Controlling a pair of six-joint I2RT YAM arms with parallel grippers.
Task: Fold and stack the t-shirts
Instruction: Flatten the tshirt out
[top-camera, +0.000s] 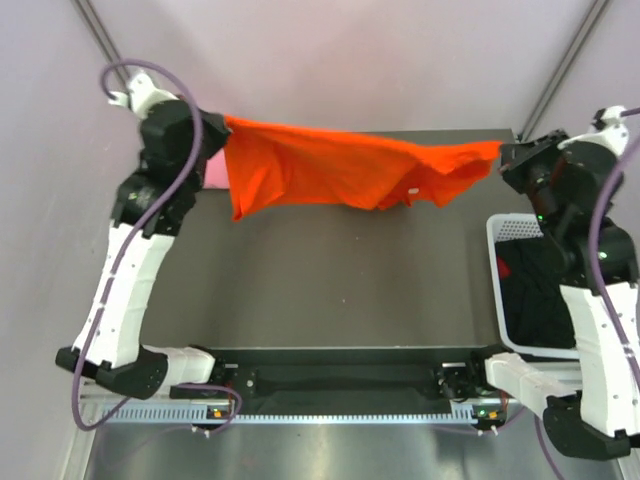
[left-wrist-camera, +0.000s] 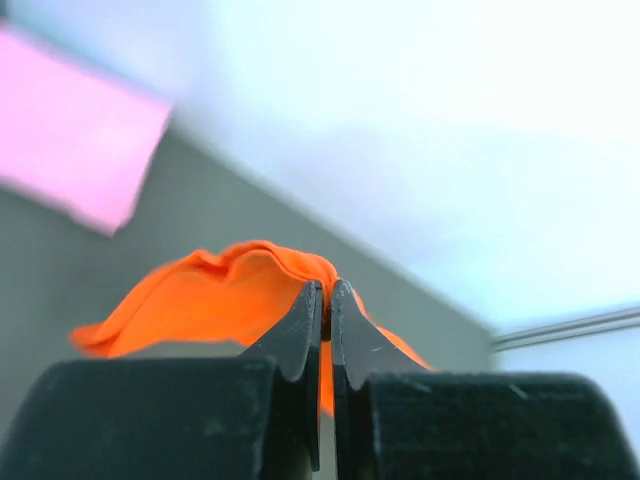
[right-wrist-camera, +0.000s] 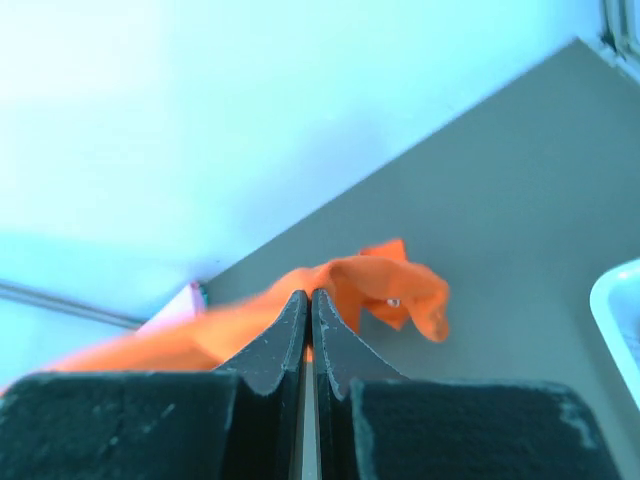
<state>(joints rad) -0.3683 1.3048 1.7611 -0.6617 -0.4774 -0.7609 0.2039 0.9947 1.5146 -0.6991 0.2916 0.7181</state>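
Pale lilac walls (top-camera: 350, 60) close in a dark grey table (top-camera: 350, 270) with a matte, flat top.

Much is hidden. The pink shirt (top-camera: 214, 172) shows only as a sliver behind the left arm at the table's far left. The left wrist view gives it as a blurred pink patch, shape unreadable. The basket (top-camera: 494, 262) at the right edge is cut off by the right arm and the frame. Its white lattice wall holds something dark that I cannot make out. From above, both sets of fingers are lost behind the wrist bodies and the cloth.

The orange shirt (top-camera: 340, 165) is soft, thin cloth, stretched in a sagging band above the far part of the table. A wider flap hangs at its left end, and crumpled folds with a small white mark hang near its right. It is clear of the pink shirt and the basket.

The left gripper (left-wrist-camera: 327, 290) has its black, tapered jaws pressed together on an edge of the orange shirt, which bunches up beyond the tips. The right gripper (right-wrist-camera: 308, 297) is likewise clamped on the other end, with cloth spilling out to both sides of the tips.
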